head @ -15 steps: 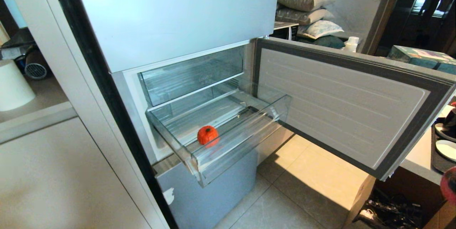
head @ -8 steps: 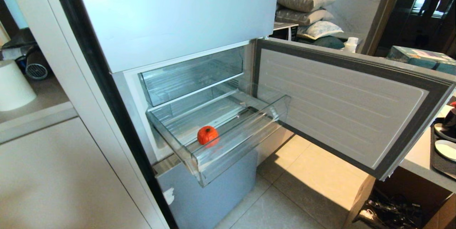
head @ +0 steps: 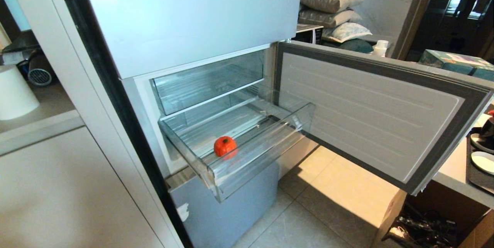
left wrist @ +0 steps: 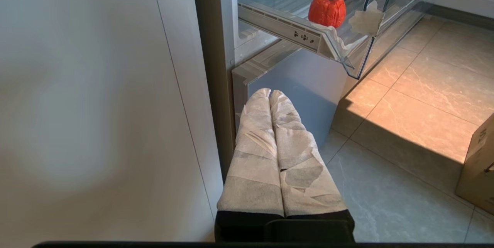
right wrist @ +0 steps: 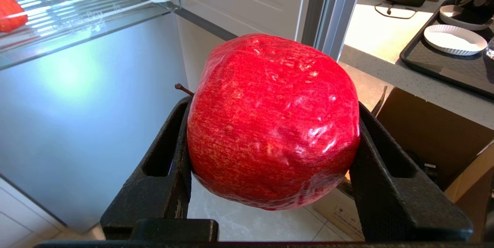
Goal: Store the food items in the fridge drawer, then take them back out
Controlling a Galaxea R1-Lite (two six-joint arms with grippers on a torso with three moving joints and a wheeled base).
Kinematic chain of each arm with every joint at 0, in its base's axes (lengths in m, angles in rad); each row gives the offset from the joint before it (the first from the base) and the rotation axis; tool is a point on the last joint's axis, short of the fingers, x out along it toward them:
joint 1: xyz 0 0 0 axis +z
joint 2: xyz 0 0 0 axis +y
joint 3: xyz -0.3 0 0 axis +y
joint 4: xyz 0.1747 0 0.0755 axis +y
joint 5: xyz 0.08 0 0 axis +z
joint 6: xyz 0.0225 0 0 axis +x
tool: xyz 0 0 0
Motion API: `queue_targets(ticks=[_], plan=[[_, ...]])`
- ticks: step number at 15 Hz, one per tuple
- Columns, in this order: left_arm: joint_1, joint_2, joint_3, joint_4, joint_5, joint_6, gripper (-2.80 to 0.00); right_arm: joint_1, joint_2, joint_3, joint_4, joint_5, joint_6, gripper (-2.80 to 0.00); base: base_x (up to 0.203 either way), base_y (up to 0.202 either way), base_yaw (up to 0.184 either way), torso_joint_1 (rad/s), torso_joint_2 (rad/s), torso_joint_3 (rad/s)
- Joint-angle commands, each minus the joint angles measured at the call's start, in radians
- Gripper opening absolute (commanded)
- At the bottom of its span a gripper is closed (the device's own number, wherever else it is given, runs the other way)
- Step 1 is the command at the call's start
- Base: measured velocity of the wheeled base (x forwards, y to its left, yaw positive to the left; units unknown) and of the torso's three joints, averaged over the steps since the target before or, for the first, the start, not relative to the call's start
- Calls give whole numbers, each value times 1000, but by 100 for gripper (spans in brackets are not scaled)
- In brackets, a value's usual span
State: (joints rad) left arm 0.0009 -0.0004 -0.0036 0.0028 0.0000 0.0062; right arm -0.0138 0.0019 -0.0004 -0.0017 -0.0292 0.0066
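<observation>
Red apple (right wrist: 272, 120) within right gripper (right wrist: 270, 155)

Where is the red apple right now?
The red apple is clamped in the right gripper, shown only in the right wrist view, held outside the fridge drawer, not in it.

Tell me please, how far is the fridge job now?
Done: the fridge drawer is pulled out, and a small orange-red fruit lies in it. In hand: the right gripper clamps a red apple beside the fridge. Left: store the apple, then take both out. The left gripper is shut, idle.
</observation>
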Motion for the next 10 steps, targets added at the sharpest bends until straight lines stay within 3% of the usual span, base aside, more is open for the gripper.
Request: queue_targets(ticks=[1,3,10], plan=[[1,0,1,0,-1,0,-280,0,-2,0,3,0,1,-280,0,0,0,0,0,0],[1,0,1,0,0,0,-280,0,-2,0,3,-2,4,-280,4,-1,39,1,-1,1],[1,0,1,0,0,0,-280,0,-2,0,2,-6,33,-280,1,-8,172,2,1,3]])
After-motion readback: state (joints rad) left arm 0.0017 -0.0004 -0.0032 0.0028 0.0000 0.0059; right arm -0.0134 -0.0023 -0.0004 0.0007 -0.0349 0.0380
